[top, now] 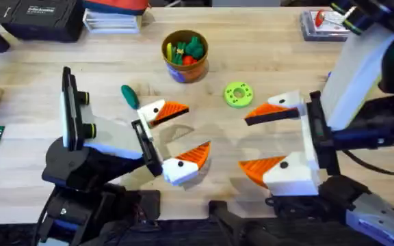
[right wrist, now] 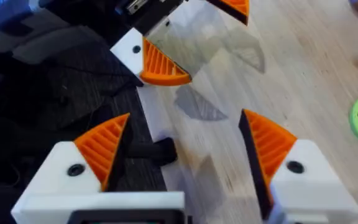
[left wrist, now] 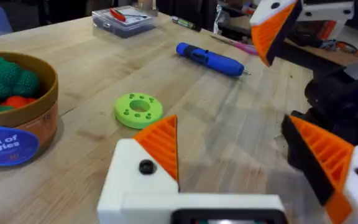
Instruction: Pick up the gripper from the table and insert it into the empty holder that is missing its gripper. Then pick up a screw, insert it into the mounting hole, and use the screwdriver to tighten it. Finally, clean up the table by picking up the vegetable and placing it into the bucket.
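Vegetable lies just beyond left pincer — nearer that arm; both pincers wide open, empty — right pincer.

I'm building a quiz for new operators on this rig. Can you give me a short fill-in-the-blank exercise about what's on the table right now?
1. The green ring-shaped disc lies on the table to the right of the ____.
2. The vegetable lies on the ____, not in the bucket.
3. The ribbed pads on the left gripper and right gripper are coloured ____.
4. The screwdriver has a ____ body.

Missing words: bucket; table; orange; blue
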Controlling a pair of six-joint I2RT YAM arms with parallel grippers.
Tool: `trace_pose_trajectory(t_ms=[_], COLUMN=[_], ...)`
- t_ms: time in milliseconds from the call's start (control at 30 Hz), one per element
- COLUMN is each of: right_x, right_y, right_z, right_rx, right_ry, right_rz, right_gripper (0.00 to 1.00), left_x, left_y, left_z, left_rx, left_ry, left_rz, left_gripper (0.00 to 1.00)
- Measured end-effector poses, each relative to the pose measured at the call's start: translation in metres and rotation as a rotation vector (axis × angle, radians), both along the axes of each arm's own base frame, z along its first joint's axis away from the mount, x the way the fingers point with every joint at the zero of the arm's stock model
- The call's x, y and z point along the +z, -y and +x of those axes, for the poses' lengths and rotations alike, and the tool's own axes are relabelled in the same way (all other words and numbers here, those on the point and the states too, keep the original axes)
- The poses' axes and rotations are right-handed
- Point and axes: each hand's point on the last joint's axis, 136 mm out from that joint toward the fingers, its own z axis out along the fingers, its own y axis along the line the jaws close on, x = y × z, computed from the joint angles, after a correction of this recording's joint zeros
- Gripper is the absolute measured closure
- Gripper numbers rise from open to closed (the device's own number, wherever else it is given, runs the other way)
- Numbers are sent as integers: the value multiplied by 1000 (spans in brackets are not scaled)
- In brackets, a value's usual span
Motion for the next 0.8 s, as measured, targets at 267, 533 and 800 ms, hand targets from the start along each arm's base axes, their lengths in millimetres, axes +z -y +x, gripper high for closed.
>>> trace_pose_trajectory(t_ms=[267,533,800], right_x=[1,0,-14], right_y=[-1,0,38], right_z=[-1,2,54], right_rx=[22,13,-280], right_ry=[17,32,97], right_rz=[6,-3,-153], right_gripper=[9,8,8], left_x=[0,0,0], left_y=[0,0,0], left_z=[0,0,0], left_rx=[0,0,0], left_ry=[0,6,7], left_rz=[0,3,3], left_gripper=[787,996,996])
